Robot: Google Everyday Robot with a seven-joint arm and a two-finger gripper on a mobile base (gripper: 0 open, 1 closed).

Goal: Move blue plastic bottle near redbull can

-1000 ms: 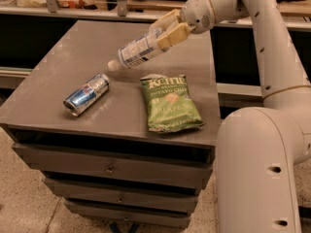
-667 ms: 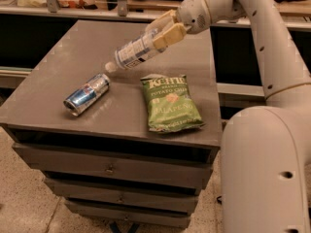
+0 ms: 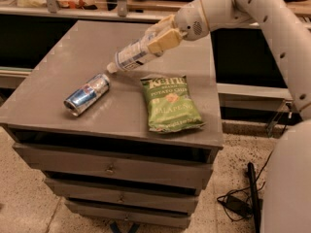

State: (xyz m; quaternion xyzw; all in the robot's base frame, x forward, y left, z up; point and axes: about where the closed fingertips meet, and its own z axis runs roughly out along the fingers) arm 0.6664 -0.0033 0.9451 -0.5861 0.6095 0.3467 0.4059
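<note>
Pincer (image 3: 160, 35) opens around the bottle (image 3: 132, 56), tilted above mid counter (image 3: 53, 76), cap pointing down-left, just beside the can's (image 3: 87, 94) upper end. Can lies on its side, front-left. Chip bag (image 3: 170, 103) lies flat right of can, nr front edge. Bare room at back-left.

White robot, one arm
Smooth rounded white arm (image 3: 272, 28) links bear small dark dots; a ribbed wrist joint carries the tan-fingered gripper (image 3: 156, 35), above the table's (image 3: 53, 86) middle; bulky white base (image 3: 291, 178) at right.
</note>
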